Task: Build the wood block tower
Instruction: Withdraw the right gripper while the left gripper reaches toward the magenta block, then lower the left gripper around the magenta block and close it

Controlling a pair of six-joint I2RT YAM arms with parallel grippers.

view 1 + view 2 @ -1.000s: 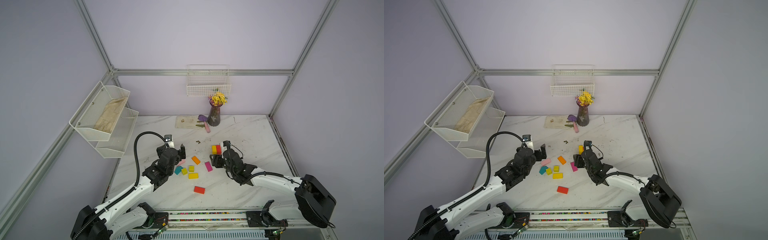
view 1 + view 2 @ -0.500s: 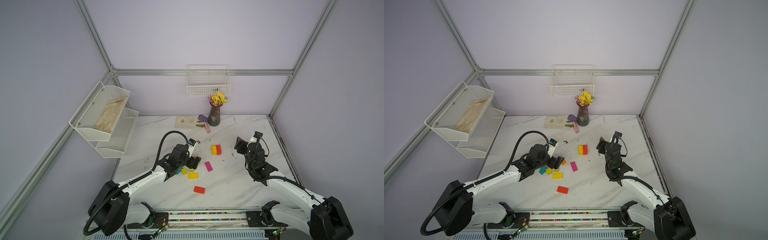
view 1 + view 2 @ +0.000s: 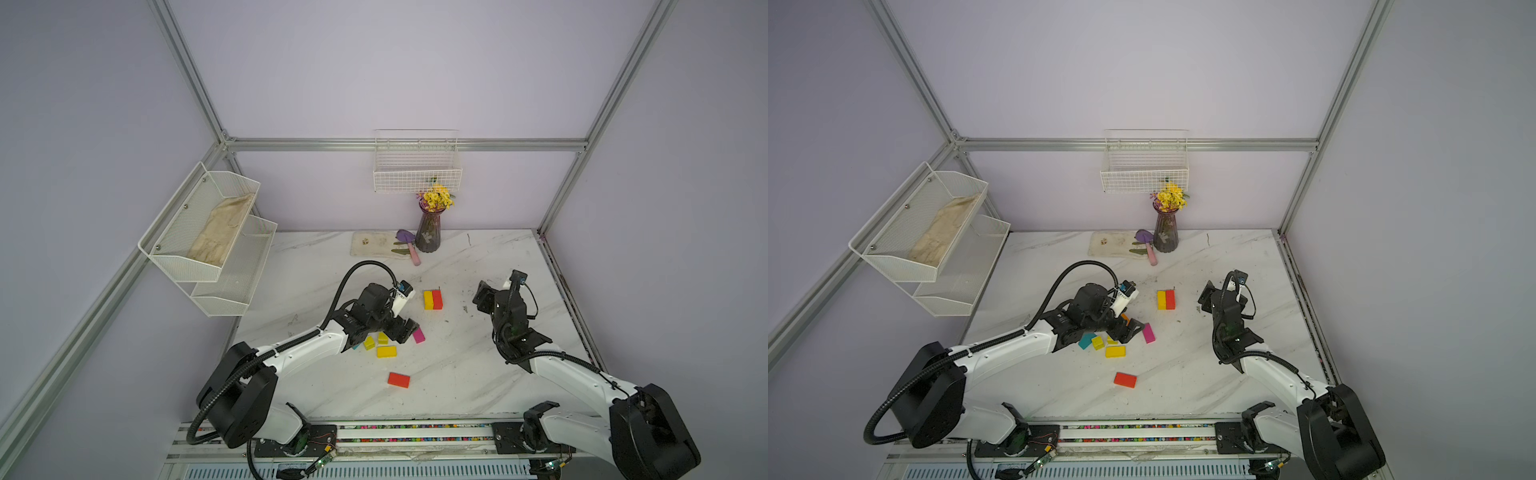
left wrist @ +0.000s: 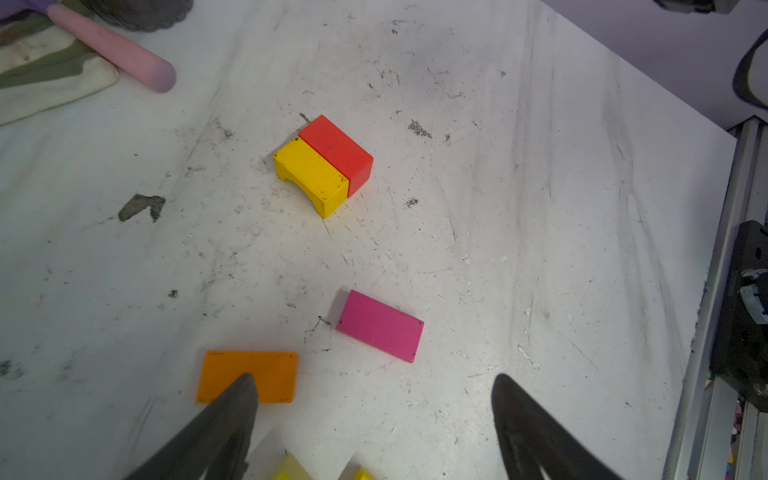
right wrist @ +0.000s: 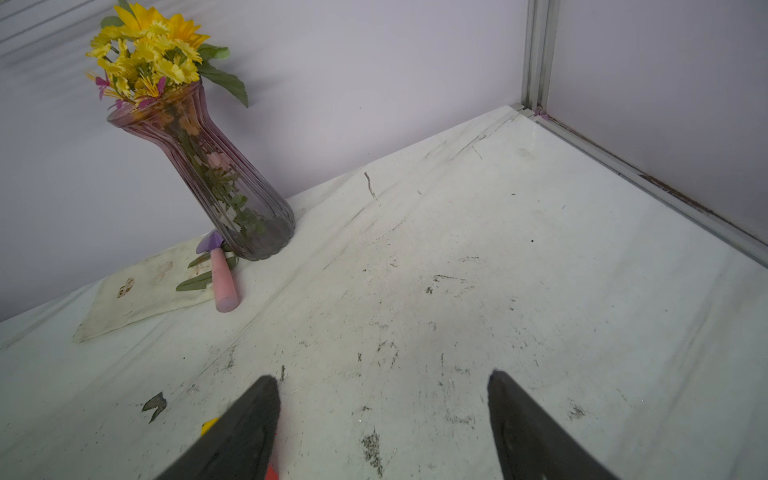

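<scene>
The tower so far is a single layer: a yellow block (image 3: 428, 300) with an arched underside and a red block (image 3: 437, 299). They sit side by side and touching, just right of centre in both top views, and nothing rests on them.

The remaining blocks lie flat on the table (image 3: 457, 374), below and left of this pair: a magenta block (image 4: 379, 326), an orange block (image 4: 253, 374), several yellow pieces (image 3: 386, 351) and a teal piece (image 3: 1086, 340). A second red block (image 3: 399, 380) lies lowest in the frame, apart from the rest.

The left gripper (image 4: 374, 376) hangs over this group, fingers spread, nothing between them. The magenta block lies directly ahead of it, roughly centred on the gap and clear of both fingertips. Its long axis runs slantwise across the line of approach, so a wrist turn is probably required before closing. One fingertip overlaps the orange block in the wrist view; contact cannot be determined.

The right gripper (image 5: 381, 376) is likewise spread and empty, at the right of the frame, well apart from every loose block. The left arm is the nearer one
</scene>
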